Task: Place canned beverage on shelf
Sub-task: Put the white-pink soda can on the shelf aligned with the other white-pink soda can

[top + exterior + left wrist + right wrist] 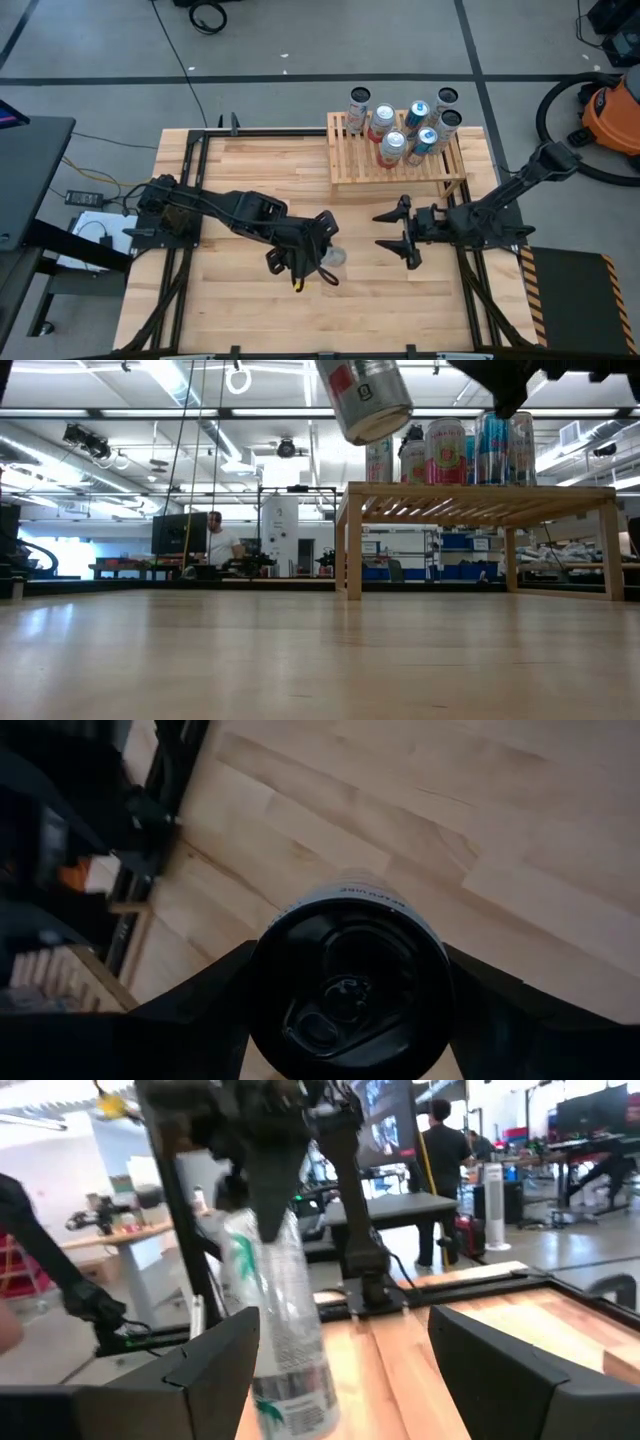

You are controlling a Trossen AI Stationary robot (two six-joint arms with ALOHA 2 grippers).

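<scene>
One can (333,257) clamped in the left hand (322,256) above the table, right hand (393,232) open and empty nearby.

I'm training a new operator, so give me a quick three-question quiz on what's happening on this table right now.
1. True or false: several cans already stand on the shelf.
2. What grips the silver can? A, the left gripper; B, a person's hand; C, nothing.
3. Is the silver can resting on the table or lifted above it?

Key: 1 true; 2 A; 3 lifted above it, clear in the low view.
</scene>
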